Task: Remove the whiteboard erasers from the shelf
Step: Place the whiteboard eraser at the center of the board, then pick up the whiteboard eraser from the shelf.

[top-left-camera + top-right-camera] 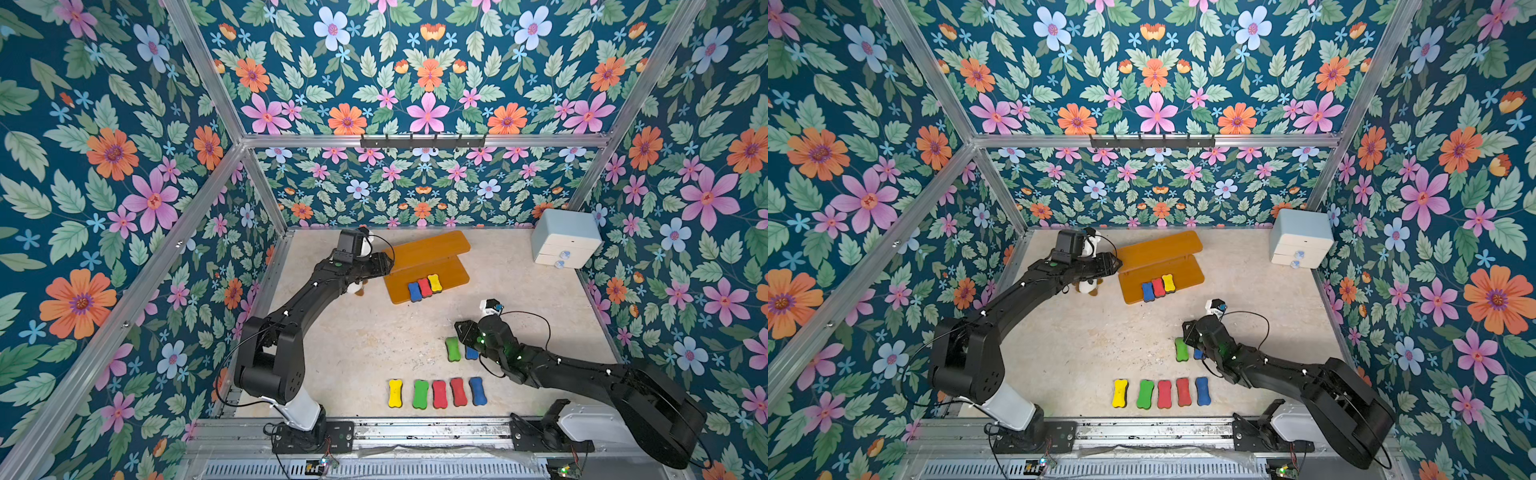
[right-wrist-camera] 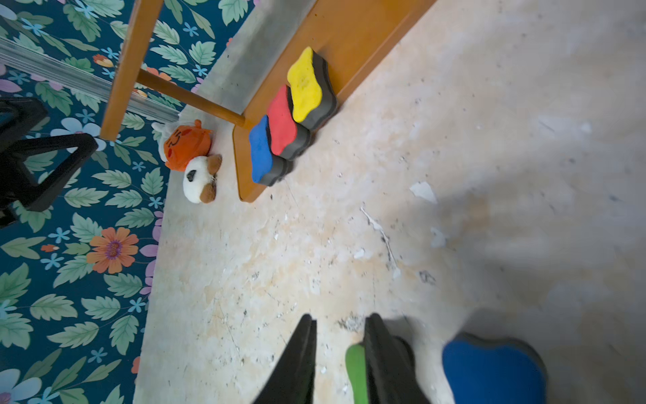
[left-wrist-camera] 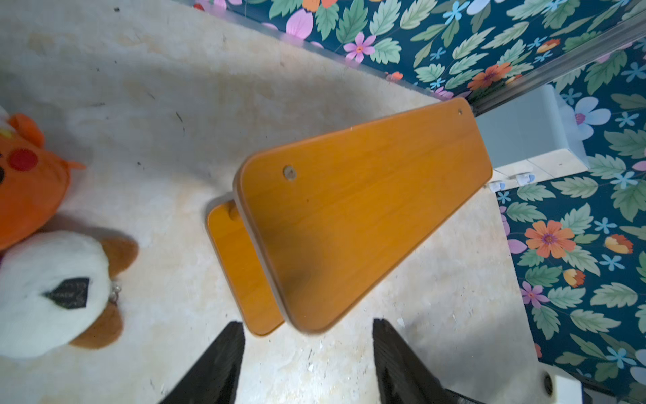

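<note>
**Seven down, three to go**

So the three erasers (image 1: 424,287) left up there (blue, red, yellow) sit side by side on the shelf (image 1: 440,245), on its lower board. They're by the front edge toward the left end, each with its long axis running roughly front to back across the board. Everything else is on the worktop (image 1: 353,340): a row of five (image 1: 439,394) near the front, plus a green eraser (image 1: 452,348) and a loose blue eraser (image 1: 471,353) further in.

The right gripper (image 2: 341,316) hangs right over that green eraser, jaws partway apart with nothing clamped and the green one lying flat below. From there the three lie farther back and a bit left.

The left gripper (image 3: 307,321) hovers by the shelf's left end, up around the top board, jaws open and empty. I'd say left is nearer, but it'd have to duck under the top board. Right looks to have the cleaner line at the front edge.
</note>
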Motion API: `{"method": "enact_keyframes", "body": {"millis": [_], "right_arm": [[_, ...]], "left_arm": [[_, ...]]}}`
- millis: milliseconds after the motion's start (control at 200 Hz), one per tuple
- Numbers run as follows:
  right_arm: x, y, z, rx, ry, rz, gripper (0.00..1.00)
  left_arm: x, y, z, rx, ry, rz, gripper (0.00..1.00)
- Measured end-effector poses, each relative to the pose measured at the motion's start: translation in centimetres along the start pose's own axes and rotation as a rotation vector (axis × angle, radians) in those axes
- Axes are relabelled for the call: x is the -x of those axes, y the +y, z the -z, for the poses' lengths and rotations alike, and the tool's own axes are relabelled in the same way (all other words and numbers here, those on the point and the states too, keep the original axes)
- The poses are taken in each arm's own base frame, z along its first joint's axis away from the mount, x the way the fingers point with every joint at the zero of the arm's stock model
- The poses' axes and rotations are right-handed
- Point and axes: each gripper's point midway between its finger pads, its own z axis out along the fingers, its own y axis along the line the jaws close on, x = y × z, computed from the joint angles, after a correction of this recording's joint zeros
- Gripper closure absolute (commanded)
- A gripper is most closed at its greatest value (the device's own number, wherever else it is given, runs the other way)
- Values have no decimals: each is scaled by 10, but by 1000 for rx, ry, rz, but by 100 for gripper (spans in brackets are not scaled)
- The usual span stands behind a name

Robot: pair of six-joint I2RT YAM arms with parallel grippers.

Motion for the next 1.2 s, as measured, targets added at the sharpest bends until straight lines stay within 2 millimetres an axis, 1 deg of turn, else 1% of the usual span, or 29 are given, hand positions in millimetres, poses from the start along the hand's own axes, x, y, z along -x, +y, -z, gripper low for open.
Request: {"method": "enact_keyframes", "body": {"millis": [135,255,315,390,500,600,730,845,960,1200], "right_arm": [[28,5,-15,42,-12,3,69],[48,9,-30,83,-5,7,69],[57,11,-39,103,-6,10,68],[67,12,-48,122,-7,13,68],[75,11,-65,148,1,18,68],[78,7,-83,150,21,17,65],[86,12,-101,172,21,28,64],[89,14,-112,188,22,38,64],[91,11,-122,189,22,39,65],[92,8,-139,189,28,38,66]], "left_arm": [[18,3,-10,36,-24,-2,41],[33,4,-17,59,-41,-4,41],[43,8,-21,87,-51,-9,42],[47,10,-27,101,-50,-11,42],[47,13,-32,109,-35,-14,42],[46,15,-35,112,-19,-14,42],[45,19,-33,120,-9,-13,42],[39,22,-34,129,9,-11,42],[34,23,-35,125,26,-16,42],[22,23,-39,101,62,-14,43]]}}
